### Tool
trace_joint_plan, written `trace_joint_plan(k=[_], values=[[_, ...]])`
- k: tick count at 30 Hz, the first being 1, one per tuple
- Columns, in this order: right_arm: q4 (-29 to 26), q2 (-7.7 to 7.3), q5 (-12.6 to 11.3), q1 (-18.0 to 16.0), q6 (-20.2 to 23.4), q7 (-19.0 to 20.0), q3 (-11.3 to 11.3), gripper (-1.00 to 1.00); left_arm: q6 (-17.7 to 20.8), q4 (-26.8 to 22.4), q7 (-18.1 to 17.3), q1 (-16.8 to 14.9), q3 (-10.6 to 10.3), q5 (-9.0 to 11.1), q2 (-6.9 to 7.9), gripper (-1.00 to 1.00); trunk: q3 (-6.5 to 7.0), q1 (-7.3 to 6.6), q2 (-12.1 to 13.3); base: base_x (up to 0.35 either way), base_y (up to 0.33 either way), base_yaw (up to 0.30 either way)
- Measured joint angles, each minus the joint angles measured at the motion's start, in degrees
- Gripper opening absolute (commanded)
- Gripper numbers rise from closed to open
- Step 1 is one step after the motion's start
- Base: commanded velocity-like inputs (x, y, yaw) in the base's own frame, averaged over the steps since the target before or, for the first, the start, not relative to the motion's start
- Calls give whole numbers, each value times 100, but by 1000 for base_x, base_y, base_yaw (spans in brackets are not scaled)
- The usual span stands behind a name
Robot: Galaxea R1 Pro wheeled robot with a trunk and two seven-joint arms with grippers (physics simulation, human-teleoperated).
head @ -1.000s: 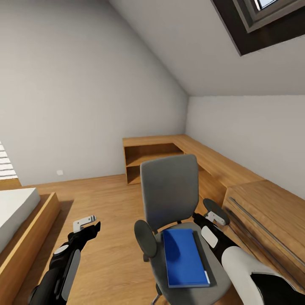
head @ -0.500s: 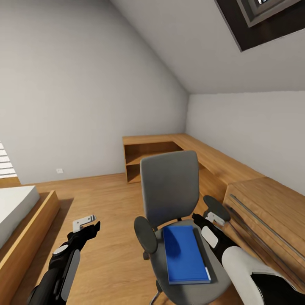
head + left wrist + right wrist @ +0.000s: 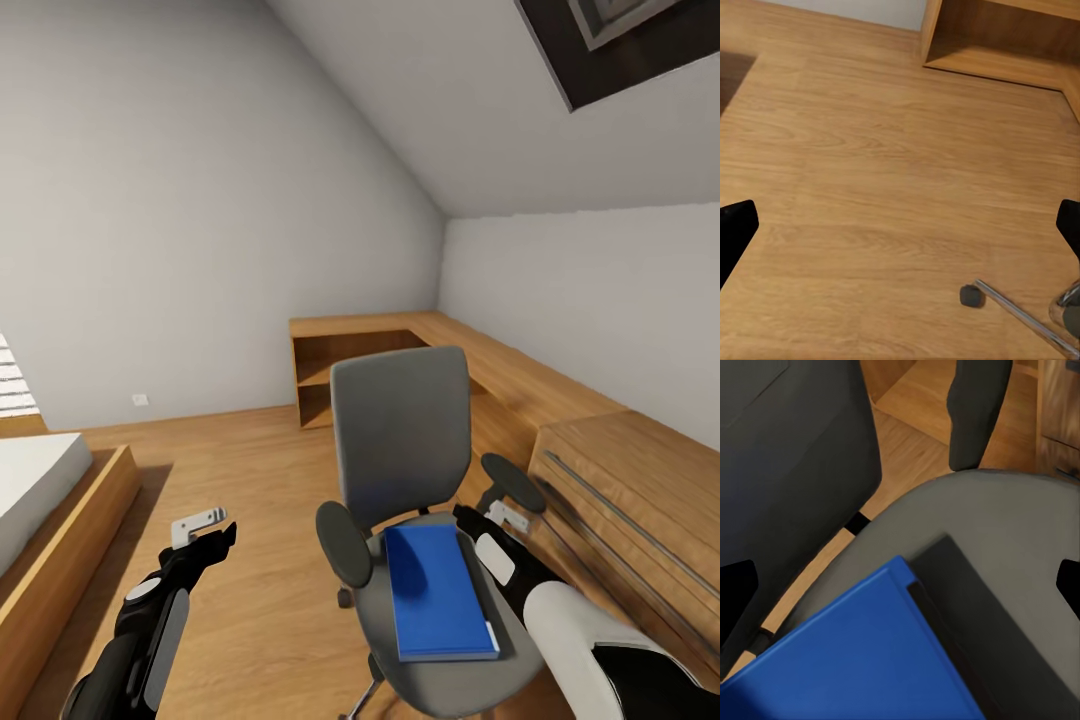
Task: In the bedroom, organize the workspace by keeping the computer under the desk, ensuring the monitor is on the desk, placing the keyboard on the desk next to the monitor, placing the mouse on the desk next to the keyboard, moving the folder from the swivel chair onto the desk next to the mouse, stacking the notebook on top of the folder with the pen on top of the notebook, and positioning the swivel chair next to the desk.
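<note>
The right gripper [image 3: 900, 585] is hanging with its fingers spread wide, the two dark fingertips [image 3: 736, 592] sitting at opposite edges of the right wrist view, and it is gripping nothing. It is hovering just above the seat of the swivel chair [image 3: 400, 440], close to the right armrest [image 3: 512, 483], and whether it is touching the seat cannot be told. The left gripper [image 3: 900, 225] is also spread wide and empty, pointing down at the bare wooden floor [image 3: 870, 150] to the left of the chair.

The blue folder [image 3: 436, 592] is lying flat on the grey seat, its long side running front to back. In the right wrist view the folder [image 3: 862, 660] is casting a dark grey shadow beside it on the seat.

In the left wrist view a chrome leg [image 3: 1020, 319] of the chair base is ending in a black caster [image 3: 972, 295] on the floor. A wooden drawer cabinet [image 3: 640, 500] is standing just beside the chair on the right, leaving a narrow gap there. A low wooden shelf unit [image 3: 350, 365] is running along the walls behind the chair. A bed [image 3: 40, 490] in a wooden frame is standing well apart to the left, with open floor between it and the chair.
</note>
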Motion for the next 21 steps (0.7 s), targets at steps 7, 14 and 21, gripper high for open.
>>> trace_joint_plan(k=[7,14,21], values=[[2,-1,6,0,40,1,7,100,-7,22,2,0,6,-14,8,100,-126,154,-281,0,0,0],[3,-1,6,0,52,2,11,100,-7,38,8,0,4,-24,8,100,-251,308,-562,0,0,0],[-4,2,30,-1,57,-11,23,100,-10,56,8,0,1,-26,8,100,-252,308,-563,0,0,0]])
